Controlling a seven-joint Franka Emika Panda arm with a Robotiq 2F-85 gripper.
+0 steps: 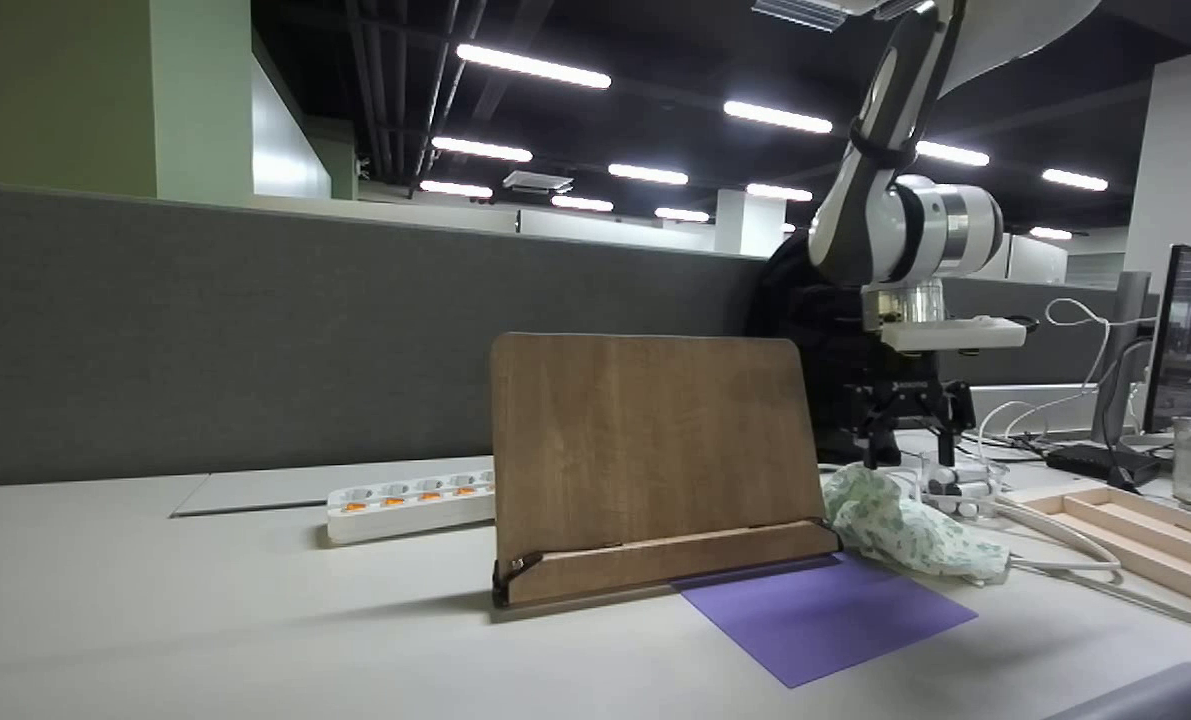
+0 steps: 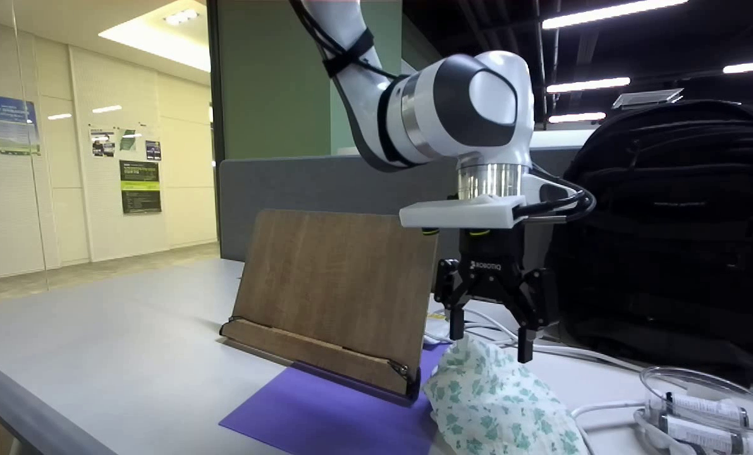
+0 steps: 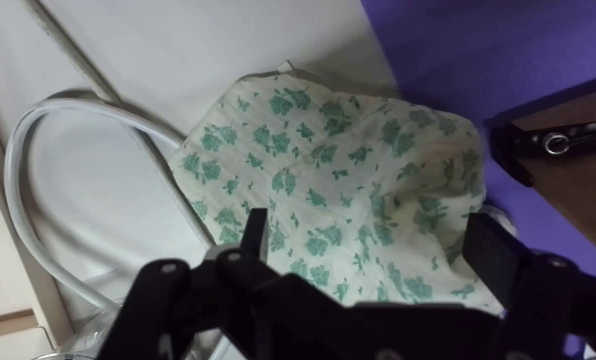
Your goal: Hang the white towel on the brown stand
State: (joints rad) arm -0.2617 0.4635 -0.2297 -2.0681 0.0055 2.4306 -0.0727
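Overhead, striplights (image 1: pixel 535 67) | partition (image 1: pixel 255 340) behind white desk (image 1: pixel 255 620) | towel (image 2: pixel 499 404) beside stand (image 2: pixel 335 284)

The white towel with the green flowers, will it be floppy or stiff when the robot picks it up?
Probably floppy: the white towel lies in soft folds and wrinkles. It may be light, since the cloth looks thin. It could drag on the white cable, which runs out of sight at its edge.
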